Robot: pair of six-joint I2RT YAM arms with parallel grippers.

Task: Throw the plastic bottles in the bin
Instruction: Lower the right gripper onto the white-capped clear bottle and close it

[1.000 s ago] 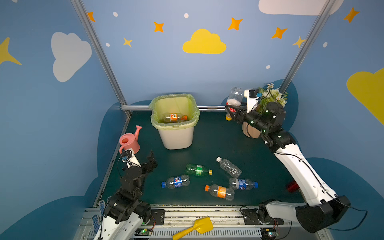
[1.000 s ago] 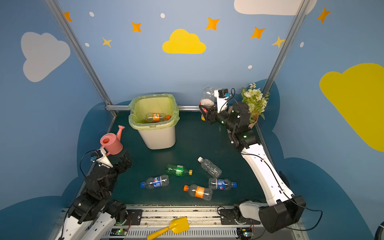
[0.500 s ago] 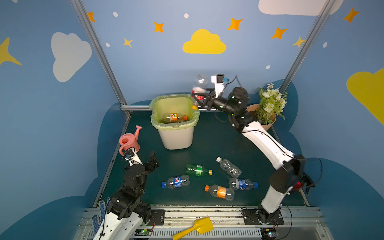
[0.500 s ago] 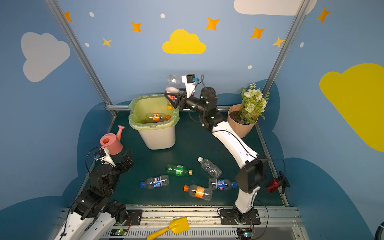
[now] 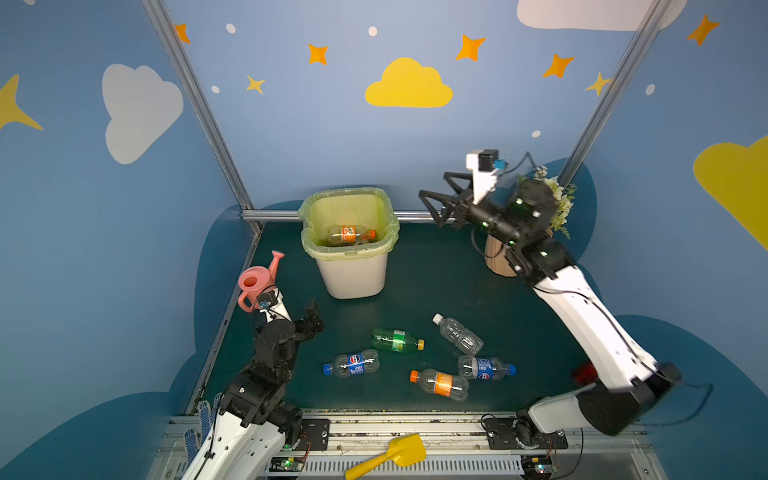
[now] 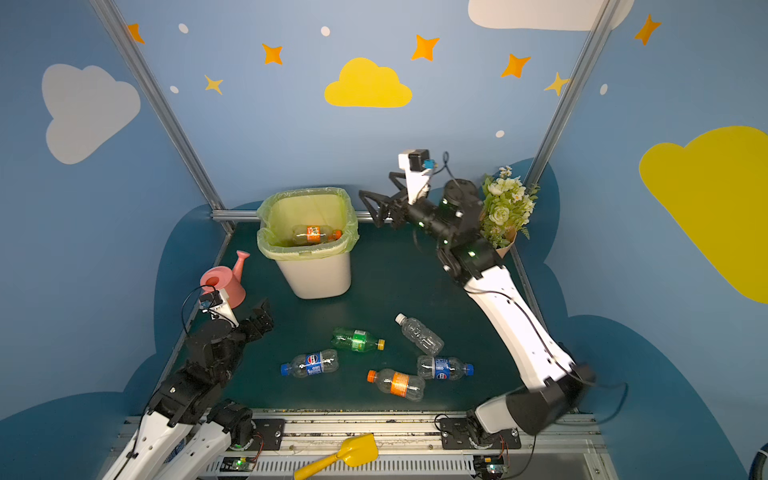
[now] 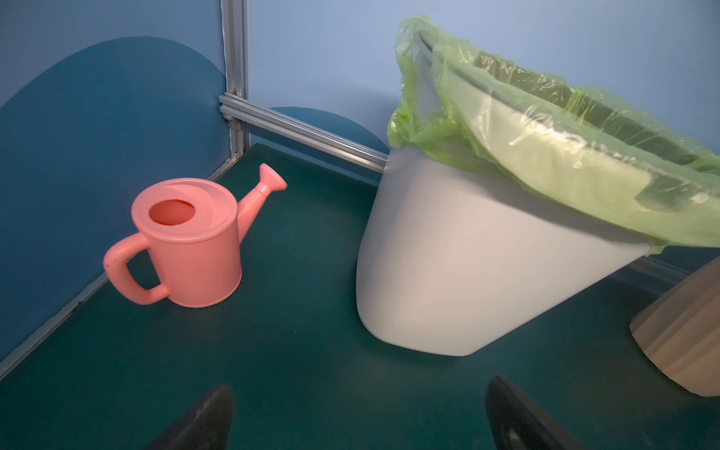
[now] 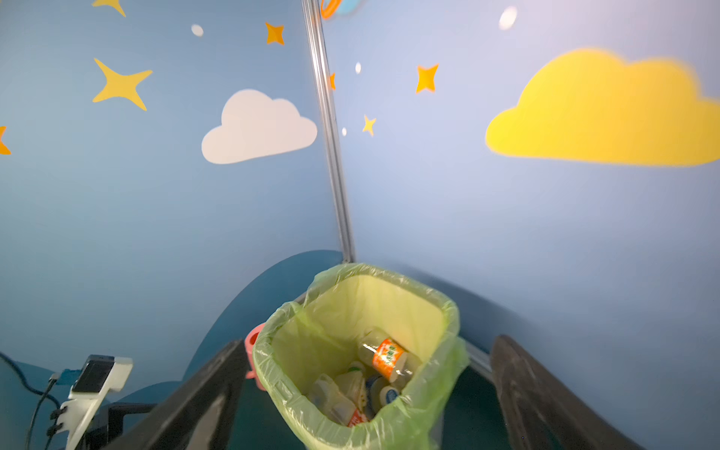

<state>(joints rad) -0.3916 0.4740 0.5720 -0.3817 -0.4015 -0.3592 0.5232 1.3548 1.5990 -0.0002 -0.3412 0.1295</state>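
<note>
Bin (image 5: 353,278) | right hand (image 5: 432,183) withdrawn rightward | emptied, jaws spread wide

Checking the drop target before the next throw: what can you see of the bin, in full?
The bin is a white, squarish plastic wastebasket, tapering toward its base, with a yellow-green bag folded over its rim. It stands upright on the dark green table near the back wall, apart from the pink watering can. Several bottles lie inside, the orange-labelled bottle on top. Nothing else touches it.
</note>
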